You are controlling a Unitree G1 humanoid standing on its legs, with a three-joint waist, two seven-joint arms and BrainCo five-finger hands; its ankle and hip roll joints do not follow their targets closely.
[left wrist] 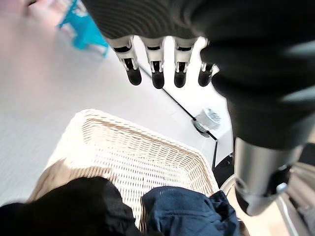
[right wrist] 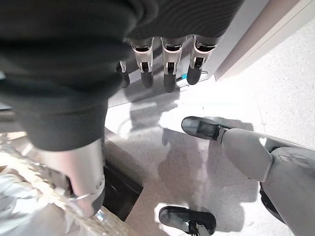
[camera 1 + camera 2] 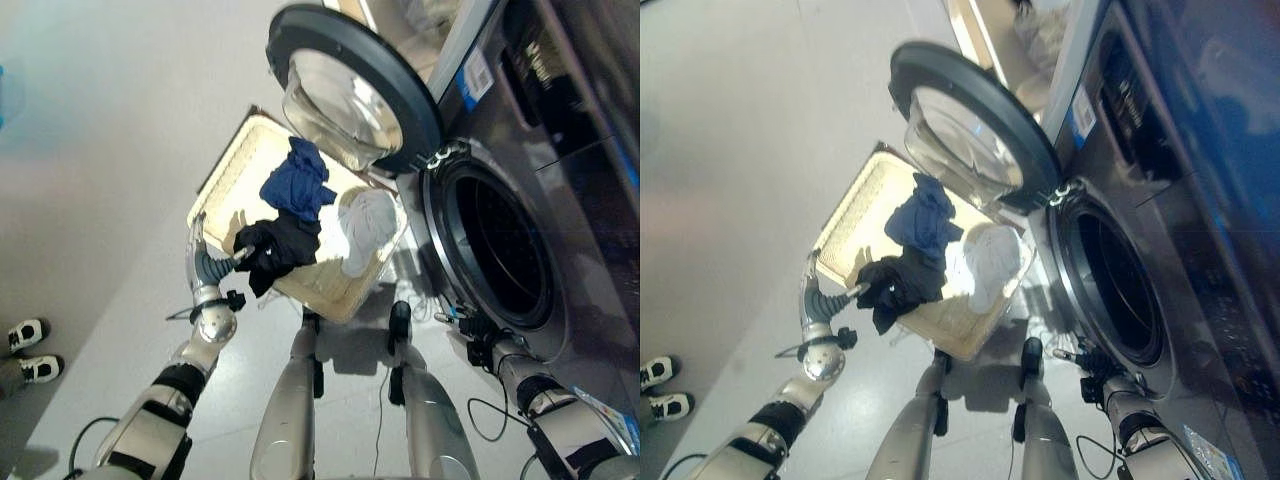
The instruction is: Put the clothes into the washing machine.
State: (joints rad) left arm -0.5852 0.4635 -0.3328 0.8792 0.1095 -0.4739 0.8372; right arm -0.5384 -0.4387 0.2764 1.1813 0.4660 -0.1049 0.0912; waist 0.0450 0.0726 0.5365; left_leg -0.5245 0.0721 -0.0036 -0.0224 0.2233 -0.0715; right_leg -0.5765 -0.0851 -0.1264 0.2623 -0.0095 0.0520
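A cream wicker basket (image 3: pixel 225 175) stands on the floor before the washing machine (image 3: pixel 560 130). In it lie a dark blue garment (image 3: pixel 298 183), a black garment (image 3: pixel 280 245) and a white garment (image 3: pixel 365 228). The washer's round door (image 3: pixel 350 90) hangs open above the basket, and the dark drum opening (image 3: pixel 495 250) is bare. My left hand (image 3: pixel 205 262) is at the basket's near left edge, beside the black garment (image 1: pixel 74 206), with straight fingers (image 1: pixel 157 73) holding nothing. My right hand (image 3: pixel 478 335) hangs open low by the washer's front, its fingers (image 2: pixel 170 73) straight.
A person's white shoes (image 3: pixel 25 335) stand on the grey floor at the far left. A blue stool-like object (image 1: pixel 83 29) sits farther off on the floor. The open door overhangs the basket's far corner.
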